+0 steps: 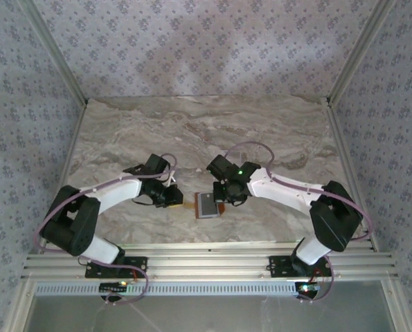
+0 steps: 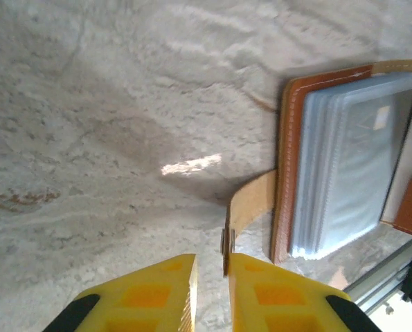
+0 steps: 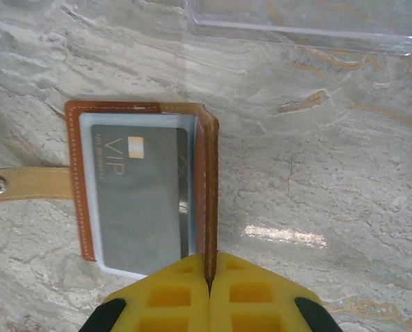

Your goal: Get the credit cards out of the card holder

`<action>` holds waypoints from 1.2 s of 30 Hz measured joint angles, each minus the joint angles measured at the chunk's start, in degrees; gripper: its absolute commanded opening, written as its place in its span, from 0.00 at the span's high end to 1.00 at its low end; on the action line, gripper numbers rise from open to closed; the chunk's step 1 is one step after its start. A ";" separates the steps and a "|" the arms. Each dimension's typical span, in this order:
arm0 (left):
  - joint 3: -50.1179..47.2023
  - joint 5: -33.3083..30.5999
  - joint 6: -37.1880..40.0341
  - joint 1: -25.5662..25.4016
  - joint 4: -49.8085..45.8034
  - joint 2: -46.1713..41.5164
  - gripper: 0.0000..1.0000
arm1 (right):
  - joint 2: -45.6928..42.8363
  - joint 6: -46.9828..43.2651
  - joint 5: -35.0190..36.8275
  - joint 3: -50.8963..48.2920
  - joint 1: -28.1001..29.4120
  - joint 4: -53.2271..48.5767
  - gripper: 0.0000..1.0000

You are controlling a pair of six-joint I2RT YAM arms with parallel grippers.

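Left gripper: your left gripper (image 2: 211, 268) is low over the bench (image 2: 109, 138), its yellow fingers only a narrow slit apart and clamped on nothing.
Strap: the tan strap (image 2: 251, 204) of the card holder runs out to that slit. Its snap end stands on edge just at the inner face of the right-hand finger, and you cannot tell from here whether it touches.
Card holder: the brown card holder (image 2: 287, 159) lies open on the bench between your two grippers, near the bench's front edge, with a stack of clear sleeves (image 2: 330, 180) fanned on top.
Credit card: a dark grey credit card (image 3: 140, 200) marked VIP sits inside the topmost sleeve, fully in.
Right gripper: your right gripper (image 3: 209, 266) is closed tight on the edge of the holder's brown cover flap, which stands upright between its fingers.
Tray: a clear plastic tray (image 3: 302, 28) rests on the bench beyond the holder, apart from it.
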 measured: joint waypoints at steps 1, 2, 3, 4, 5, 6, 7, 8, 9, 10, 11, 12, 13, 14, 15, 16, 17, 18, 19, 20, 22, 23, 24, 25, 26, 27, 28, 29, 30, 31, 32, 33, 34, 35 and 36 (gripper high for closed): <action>0.68 -0.52 -0.02 -0.09 -0.79 -0.79 0.75 | -0.26 0.04 0.07 0.00 0.00 -0.11 1.00; 1.53 -1.07 -0.13 -0.33 -1.66 -1.77 0.75 | -0.55 0.26 0.28 0.00 0.00 -0.17 1.00; 2.49 -1.46 -0.35 -0.57 -2.69 -2.75 0.74 | -0.74 0.48 0.39 0.00 0.00 -0.20 1.00; 3.37 -1.86 -0.39 -0.81 -3.50 -3.58 0.74 | -0.87 0.72 0.42 0.00 0.00 -0.20 1.00; 4.35 -2.23 -0.59 -1.18 -4.28 -4.37 0.74 | -0.90 0.94 0.66 0.00 0.13 -0.26 1.00; 5.42 -2.54 -0.81 -1.62 -5.11 -4.90 0.73 | -0.90 1.33 1.11 0.02 0.31 -0.46 1.00; 6.40 -2.80 -1.01 -2.12 -5.92 -5.09 0.75 | -0.90 1.60 1.62 0.07 0.57 -0.83 1.00; 7.61 -3.21 -1.40 -2.95 -6.69 -5.09 0.77 | -0.90 1.99 2.14 0.20 0.96 -1.42 1.00; 8.50 -3.58 -1.79 -3.91 -7.04 -5.09 0.79 | -0.87 2.38 2.43 0.42 1.36 -2.03 1.00; 9.01 -3.74 -2.38 -4.74 -7.13 -5.07 0.81 | -0.87 2.60 2.49 0.46 1.60 -2.14 1.00; 9.35 -3.74 -2.99 -5.75 -7.04 -5.05 0.82 | -0.90 2.82 2.47 0.46 1.81 -2.19 1.00; 9.42 -3.54 -3.82 -6.73 -6.62 -4.74 0.83 | -0.87 3.13 2.36 0.46 1.97 -2.14 1.00; 9.42 -3.37 -4.66 -7.41 -6.25 -4.24 0.84 | -0.90 3.52 2.29 0.46 2.01 -2.03 1.00; 9.42 -3.04 -5.55 -8.24 -5.73 -3.32 0.84 | -0.87 3.93 2.29 0.46 2.01 -1.84 1.00; 9.42 -2.84 -6.49 -9.01 -4.94 -2.14 0.85 | -0.87 4.37 2.29 0.44 2.01 -1.60 1.00; 9.42 -2.73 -7.32 -9.57 -4.28 -1.07 0.86 | -0.87 4.81 2.27 0.39 2.01 -1.36 1.00; 9.40 -2.73 -8.13 -10.23 -3.39 0.22 0.87 | -0.87 5.27 2.25 0.33 2.01 -1.01 1.00; 9.38 -2.71 -8.85 -10.75 -2.47 1.36 0.87 | -0.87 5.77 2.16 0.22 2.01 -0.55 1.00; 9.25 -2.67 -9.53 -11.21 -1.40 2.38 0.88 | -0.87 6.16 2.08 0.04 2.01 -0.13 1.00; 8.96 -2.40 -10.19 -11.58 -0.15 3.39 0.89 | -0.87 6.71 2.03 -0.20 2.03 0.33 1.00; 8.39 -1.88 -11.28 -12.00 2.05 5.18 0.89 | -0.90 7.39 1.81 -0.83 2.12 1.22 1.00; 8.13 -1.62 -11.56 -12.13 3.08 6.25 0.89 | -0.90 7.85 1.64 -1.25 2.14 1.60 1.00; 7.89 -1.44 -11.98 -12.28 4.09 7.28 0.90 | -0.90 8.22 1.46 -1.62 2.16 2.05 1.00; 7.74 -1.29 -12.11 -12.33 4.72 8.02 0.89 | -0.90 8.41 1.36 -1.92 2.16 2.29 1.00; 7.56 -1.16 -12.41 -12.33 5.42 8.79 0.89 | -0.90 8.59 1.18 -2.14 2.16 2.56 1.00; 7.43 -0.94 -12.50 -12.33 6.10 9.57 0.89 | -0.96 8.79 0.94 -2.38 2.16 2.93 1.00; 7.32 -0.76 -12.57 -12.33 6.78 10.23 0.89 | -1.05 8.87 0.79 -2.62 2.16 3.32 1.00; 7.28 -0.68 -12.57 -12.33 7.21 10.88 0.88 | -1.25 9.01 0.52 -2.99 2.16 3.93 1.00; 7.28 -0.59 -12.57 -12.33 7.61 11.52 0.89 | -1.44 9.09 0.20 -3.45 2.16 4.66 1.00; 7.28 -0.59 -12.57 -12.33 7.96 12.07 0.89 | -1.64 9.25 -0.07 -3.91 2.16 5.25 1.00; 7.28 -0.39 -12.55 -12.31 8.31 12.59 0.89 | -1.88 9.44 -0.28 -4.42 2.14 5.90 1.00; 7.28 -0.15 -12.52 -12.28 8.59 12.74 0.89 | -2.08 9.64 -0.39 -4.83 2.10 6.38 1.00; 7.28 -0.15 -12.39 -12.33 8.68 12.76 0.89 | -2.21 9.70 -0.50 -5.16 1.99 6.69 1.00; 7.28 -0.17 -12.37 -12.31 8.68 12.81 0.89 | -2.38 9.81 -0.61 -5.51 1.92 7.06 1.00; 7.28 -0.17 -12.35 -12.31 8.66 12.83 0.90 | -2.49 9.84 -0.70 -5.70 1.81 7.15 0.94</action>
